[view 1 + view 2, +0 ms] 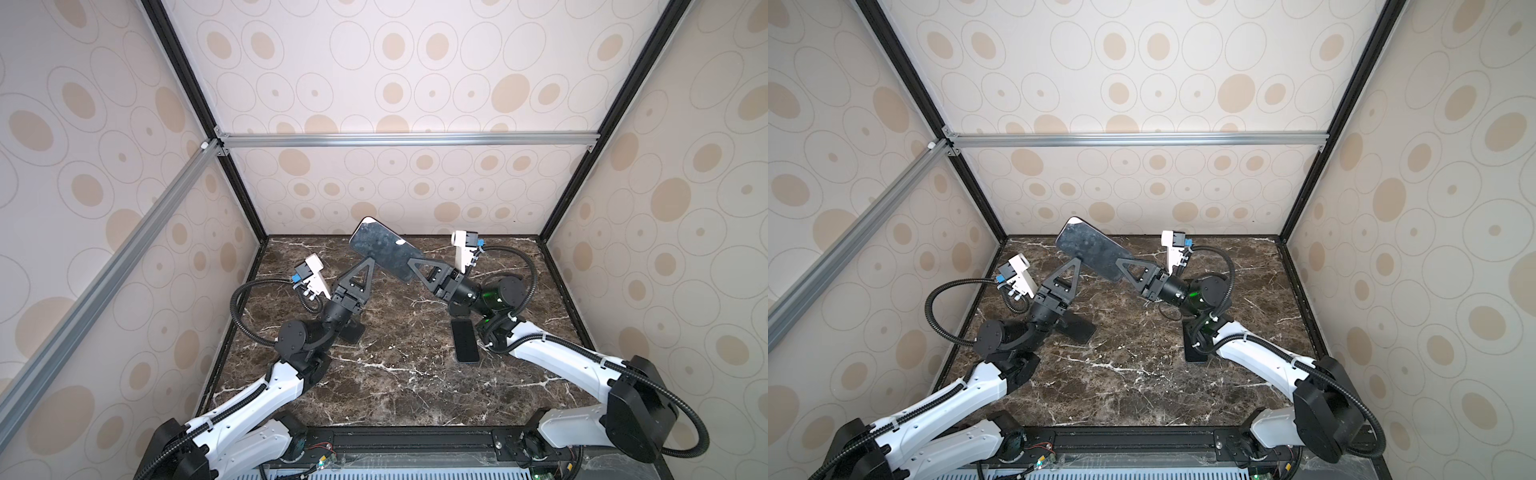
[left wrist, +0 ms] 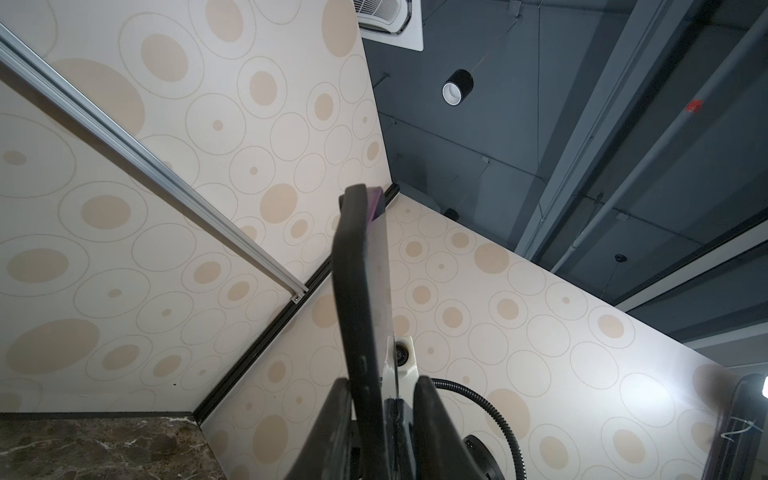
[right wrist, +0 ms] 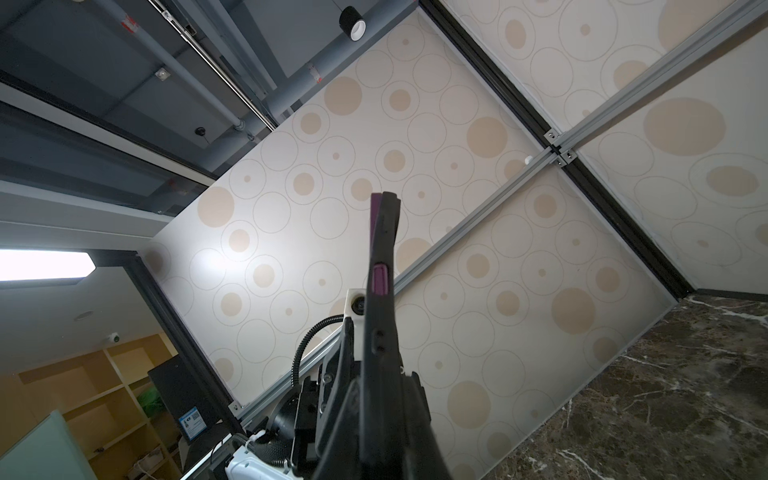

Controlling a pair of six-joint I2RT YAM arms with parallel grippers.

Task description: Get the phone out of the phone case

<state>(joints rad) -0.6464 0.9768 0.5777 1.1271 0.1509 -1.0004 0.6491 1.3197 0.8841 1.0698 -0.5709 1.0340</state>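
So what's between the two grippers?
The cased phone, held in the air, sits between left gripper and right gripper; both top views show it.

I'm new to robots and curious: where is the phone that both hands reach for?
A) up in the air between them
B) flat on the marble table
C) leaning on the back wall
A: the cased phone is raised off the table, the right hand clamped on it and the left hand at its edge.

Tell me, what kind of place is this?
Probably a robot test booth in a lab: two robot arms over a marble table, spotted walls on a metal frame, office shelves outside.
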